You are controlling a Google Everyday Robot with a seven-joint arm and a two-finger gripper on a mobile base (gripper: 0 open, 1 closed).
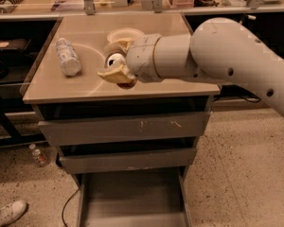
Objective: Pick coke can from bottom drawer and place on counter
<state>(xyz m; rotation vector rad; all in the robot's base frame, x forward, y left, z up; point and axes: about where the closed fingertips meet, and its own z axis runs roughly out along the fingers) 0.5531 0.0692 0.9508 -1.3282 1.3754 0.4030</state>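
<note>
My gripper (114,63) is over the middle of the tan counter (85,86), just in front of a white bowl. Its cream fingers (111,75) are shut on the coke can (115,59). The can's silver top faces the camera and a bit of its red side shows below the fingers. I cannot tell whether the can touches the counter. The bottom drawer (132,197) is pulled open at the foot of the cabinet, and its grey floor is bare. My white arm reaches in from the right.
A clear plastic bottle (67,56) lies on the counter's left side. The white bowl (125,33) sits behind the gripper. Two shut grey drawers (123,126) are above the open one. A small bottle (39,155) and a shoe (7,213) are on the floor at left.
</note>
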